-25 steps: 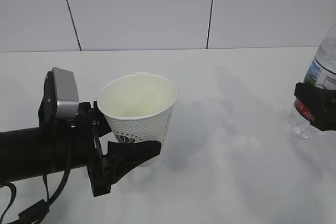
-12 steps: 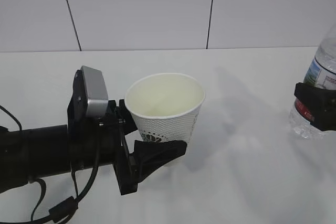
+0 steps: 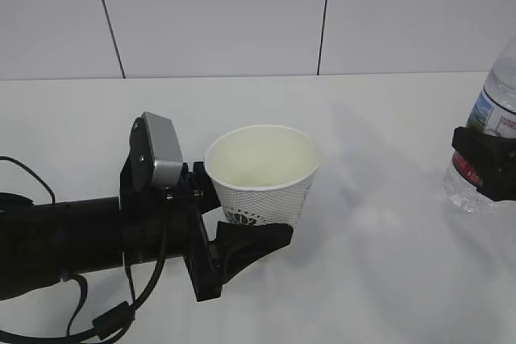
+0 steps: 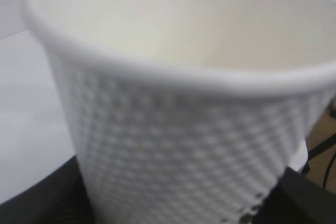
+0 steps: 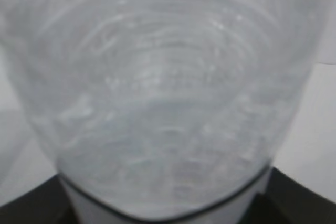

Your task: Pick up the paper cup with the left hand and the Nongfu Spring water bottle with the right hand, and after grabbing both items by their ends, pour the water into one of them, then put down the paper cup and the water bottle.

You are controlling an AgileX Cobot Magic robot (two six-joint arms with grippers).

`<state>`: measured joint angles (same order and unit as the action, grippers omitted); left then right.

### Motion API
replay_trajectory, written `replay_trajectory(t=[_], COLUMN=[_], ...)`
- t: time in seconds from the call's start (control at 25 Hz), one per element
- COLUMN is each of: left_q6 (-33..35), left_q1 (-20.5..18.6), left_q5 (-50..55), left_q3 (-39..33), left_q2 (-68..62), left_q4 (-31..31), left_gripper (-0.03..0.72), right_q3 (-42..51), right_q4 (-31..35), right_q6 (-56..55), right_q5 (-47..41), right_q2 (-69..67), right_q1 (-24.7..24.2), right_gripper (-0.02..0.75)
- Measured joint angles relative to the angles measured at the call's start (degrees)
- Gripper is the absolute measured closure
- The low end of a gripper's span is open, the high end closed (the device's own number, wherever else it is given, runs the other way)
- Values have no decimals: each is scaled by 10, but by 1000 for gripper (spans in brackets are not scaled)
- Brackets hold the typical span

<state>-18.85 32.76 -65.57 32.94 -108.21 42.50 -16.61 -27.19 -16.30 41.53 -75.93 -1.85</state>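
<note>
Left hand (image 3: pixel 242 235): pinching the paper cup (image 3: pixel 264 179) low on its wall, upright, mouth open; hand and cup sit farther right than a second ago, over the white tabletop (image 3: pixel 371 263). Right hand (image 3: pixel 484 163): unmoved at far right, clamped around the Nongfu Spring water bottle (image 3: pixel 492 130).

Matt white paper on the paper cup (image 3: pixel 264 173) clamped in the left hand (image 3: pixel 230 235), outside embossed with a fine dotted grid, inside smooth. Matt black plastic on those fingers (image 3: pixel 250 241), brushed silver-grey plate just behind. Clear, glossy, ribbed plastic on the Nongfu Spring water bottle (image 3: pixel 493 130) inside the right hand (image 3: pixel 484 163). Smooth matt white table (image 3: pixel 379 239) beneath both.
</note>
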Motion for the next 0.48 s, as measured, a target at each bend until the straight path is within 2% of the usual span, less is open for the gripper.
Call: replay_trajectory(t=[0.32, 0.48], left_q6=[-2, -2], left_q1=[62, 76], left_q5=[0, -1], left_q3=[50, 67], left_q2=[-2, -17], left_q4=[0, 0], left_gripper=[137, 137], right_q3=[0, 0], right_q4=[0, 0], right_q6=[0, 0], right_q5=[0, 0], right_q2=[0, 0], right_q1=[0, 0], right_gripper=[281, 281])
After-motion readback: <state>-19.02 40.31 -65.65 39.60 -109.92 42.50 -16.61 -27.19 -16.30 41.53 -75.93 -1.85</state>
